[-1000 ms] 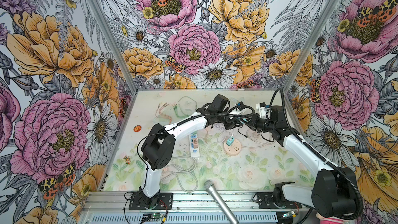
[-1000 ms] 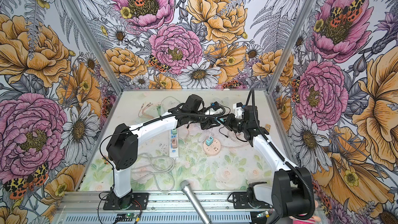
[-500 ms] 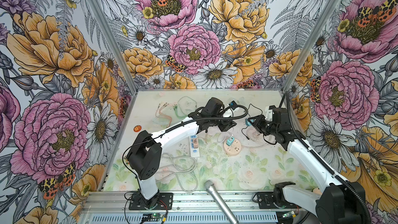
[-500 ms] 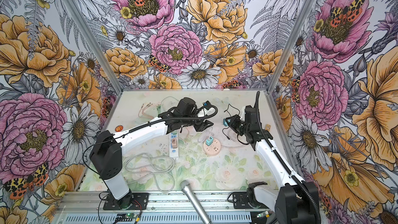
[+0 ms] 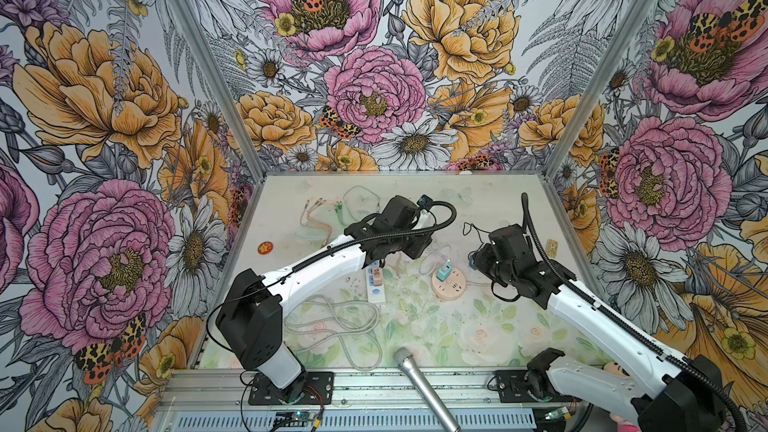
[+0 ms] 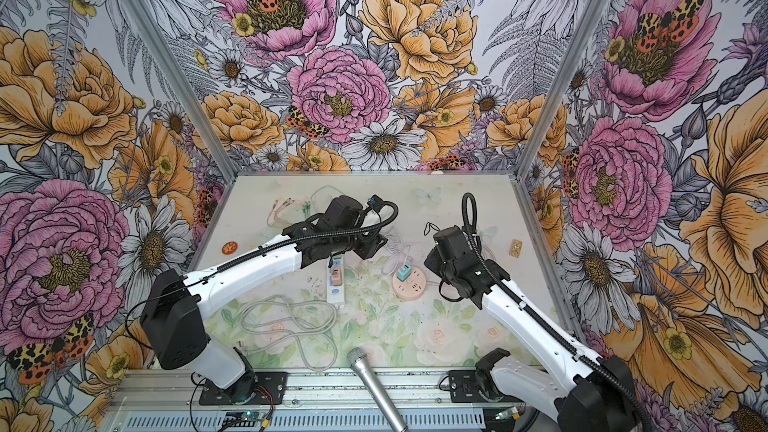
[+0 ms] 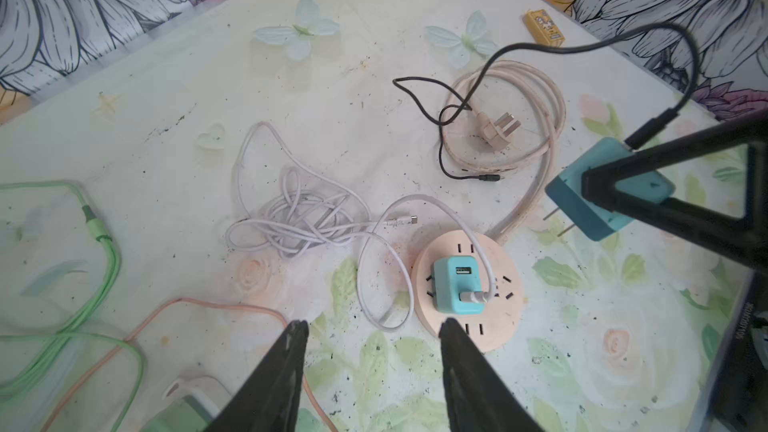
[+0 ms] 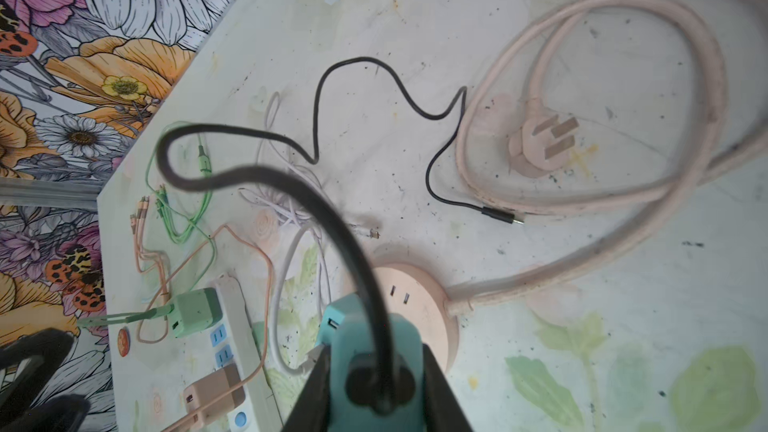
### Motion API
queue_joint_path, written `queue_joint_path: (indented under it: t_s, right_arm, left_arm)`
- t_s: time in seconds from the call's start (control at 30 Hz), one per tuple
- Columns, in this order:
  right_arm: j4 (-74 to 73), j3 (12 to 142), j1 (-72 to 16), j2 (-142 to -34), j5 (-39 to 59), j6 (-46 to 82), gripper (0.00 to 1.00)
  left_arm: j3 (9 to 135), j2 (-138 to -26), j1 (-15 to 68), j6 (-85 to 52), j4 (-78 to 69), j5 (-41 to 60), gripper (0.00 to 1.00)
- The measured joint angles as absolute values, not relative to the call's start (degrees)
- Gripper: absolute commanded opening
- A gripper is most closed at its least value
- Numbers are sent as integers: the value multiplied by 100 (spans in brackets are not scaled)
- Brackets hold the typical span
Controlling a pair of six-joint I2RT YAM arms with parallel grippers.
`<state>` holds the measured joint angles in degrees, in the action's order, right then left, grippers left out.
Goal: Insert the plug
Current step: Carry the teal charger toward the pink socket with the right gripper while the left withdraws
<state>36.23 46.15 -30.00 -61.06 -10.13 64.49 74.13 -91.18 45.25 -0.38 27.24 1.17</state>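
Note:
My right gripper point(image 8: 376, 353) is shut on a teal plug point(image 8: 353, 342) whose black cable point(image 8: 316, 118) loops up and away over the table. In the left wrist view the same plug point(image 7: 598, 197) hangs tilted in the right gripper's fingers point(image 7: 665, 189), its two prongs bare, a little above and beside the round pink socket point(image 7: 498, 317). A lighter teal charger point(image 7: 457, 284) with a white cable is plugged into that socket. My left gripper point(image 7: 372, 326) is open and empty over the table, just beside the socket's edge. In both top views the right gripper point(image 5: 478, 261) point(image 6: 430, 261) hovers next to the socket point(image 5: 453, 288).
A white power strip point(image 8: 237, 326) holds a green charger point(image 8: 195, 311) and a tan charger point(image 8: 216, 392). The socket's pink cord and three-pin plug point(image 8: 540, 147) lie coiled nearby. A tangled white cable point(image 7: 299, 218), green and orange cables, a grey cable point(image 5: 332, 322) and a microphone point(image 5: 419, 384) lie around.
The two grippers, close together a second ago, have separated. The left arm drew back to the left. The right gripper carried the teal plug toward the round socket.

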Motion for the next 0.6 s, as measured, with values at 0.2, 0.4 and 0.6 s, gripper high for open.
queue_joint_path:
  t_s: [0.2,0.4,0.6]
  right_arm:
    - [4106,4893,-3824,-6820,-2032,7035,0]
    - [4294,5402,-4305,-7513,-2639,7415,0]
    - [4654,5811,-4665,-7881,-3203,7686,0]
  left_arm:
    - [7240,-9118,4501,-316,2950,-27,54]
    - [7133,-9078,4237,-460,3116,-36,54]
    - [6869,-8812,3918,-561,3210,47,54]
